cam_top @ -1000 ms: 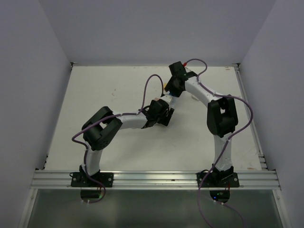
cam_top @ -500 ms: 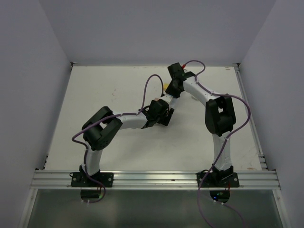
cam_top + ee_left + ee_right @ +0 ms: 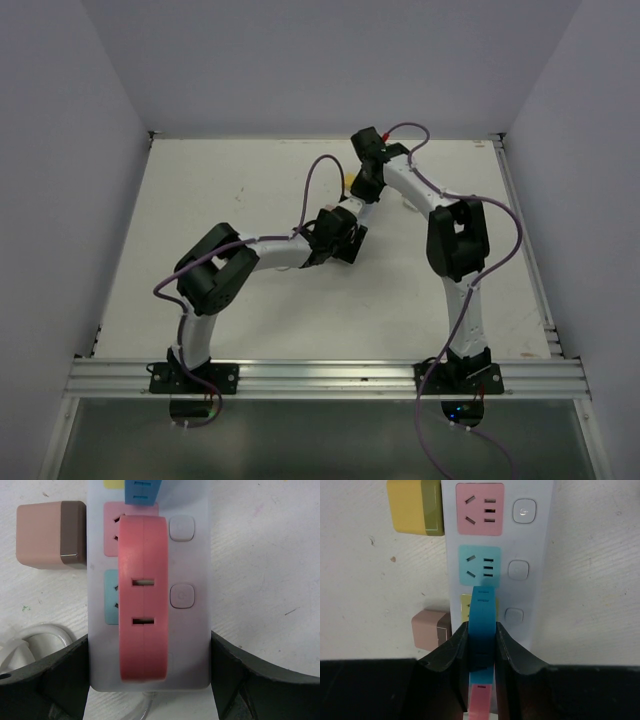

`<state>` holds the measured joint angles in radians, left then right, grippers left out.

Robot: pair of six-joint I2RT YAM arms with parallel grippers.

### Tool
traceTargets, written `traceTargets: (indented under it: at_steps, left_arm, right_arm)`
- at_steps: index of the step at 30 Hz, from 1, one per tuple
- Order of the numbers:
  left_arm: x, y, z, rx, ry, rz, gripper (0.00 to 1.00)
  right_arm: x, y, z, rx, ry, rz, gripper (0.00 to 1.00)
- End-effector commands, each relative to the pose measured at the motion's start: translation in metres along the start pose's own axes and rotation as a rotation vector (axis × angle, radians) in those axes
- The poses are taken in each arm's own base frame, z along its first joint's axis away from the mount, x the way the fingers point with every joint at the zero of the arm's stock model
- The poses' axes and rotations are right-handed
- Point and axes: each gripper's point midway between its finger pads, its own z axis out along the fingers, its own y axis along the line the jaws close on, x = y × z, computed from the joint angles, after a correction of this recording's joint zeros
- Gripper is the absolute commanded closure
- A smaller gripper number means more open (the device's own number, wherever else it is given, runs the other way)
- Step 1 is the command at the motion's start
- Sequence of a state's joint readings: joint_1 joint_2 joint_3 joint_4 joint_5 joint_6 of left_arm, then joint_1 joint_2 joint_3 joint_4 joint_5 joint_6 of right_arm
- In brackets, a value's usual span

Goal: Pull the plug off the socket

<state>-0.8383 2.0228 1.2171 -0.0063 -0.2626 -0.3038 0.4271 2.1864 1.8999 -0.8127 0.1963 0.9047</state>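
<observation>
Right gripper [image 3: 482, 630]: jaws clamped on the blue plug [image 3: 482, 600], which stands at the yellow outlet face of the socket [image 3: 545, 580]; left gripper [image 3: 150, 639]: jaws spread wide, 1 finger against each long edge of the socket (cord end), gripping it; socket lies flat on the table [image 3: 220, 190], toward its far side; pink plug [image 3: 143, 600] stands beside 2 buttons.

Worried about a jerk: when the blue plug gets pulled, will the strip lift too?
Probably light plastic, so the strip could lift; the left gripper, flush against both sides, should hold it. The blue plug in the right gripper looks stiff.
</observation>
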Motion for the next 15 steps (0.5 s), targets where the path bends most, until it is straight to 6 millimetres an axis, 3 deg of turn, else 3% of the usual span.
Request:
traceTargets:
  at_steps: [1, 15]
  left_arm:
    - [0.156, 0.026, -0.007, -0.047, 0.495, 0.174, 1.0]
    - [0.168, 0.011, -0.003, -0.014, 0.544, 0.234, 1.0]
  right_arm:
    - [-0.014, 0.03, -0.023, -0.082, -0.022, 0.018, 1.0]
    - [-0.029, 0.033, -0.04, -0.035, -0.025, 0.069, 1.0]
